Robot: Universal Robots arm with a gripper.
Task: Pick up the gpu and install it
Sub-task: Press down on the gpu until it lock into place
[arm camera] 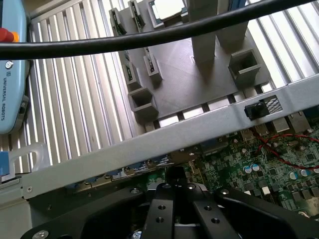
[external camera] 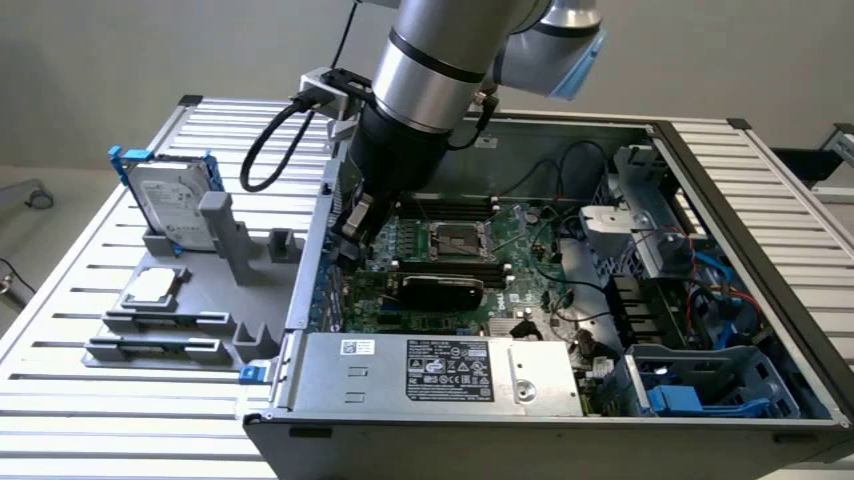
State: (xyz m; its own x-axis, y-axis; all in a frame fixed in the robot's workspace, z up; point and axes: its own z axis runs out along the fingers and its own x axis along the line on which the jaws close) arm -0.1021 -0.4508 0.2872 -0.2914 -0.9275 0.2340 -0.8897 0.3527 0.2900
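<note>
The gpu [external camera: 441, 290] stands on edge on the green motherboard [external camera: 521, 275] inside the open computer case, its black rounded cooler facing the front. My gripper [external camera: 358, 228] reaches down into the case beside the wall on the exterior view's left, close to the gpu's near end. In the wrist view the gripper [arm camera: 175, 185] is shut, its black fingers [arm camera: 159, 211] pressed together just inside the case wall [arm camera: 149, 144]. I cannot tell whether the tips touch the card.
A grey holder [external camera: 200, 300] on the slatted table carries a silver hard drive [external camera: 174, 195] and a square processor chip [external camera: 151, 285]. The power supply [external camera: 441, 368] fills the case's front left. Loose cables [external camera: 694, 290] lie at the right. A black cable [arm camera: 149, 37] crosses the wrist view.
</note>
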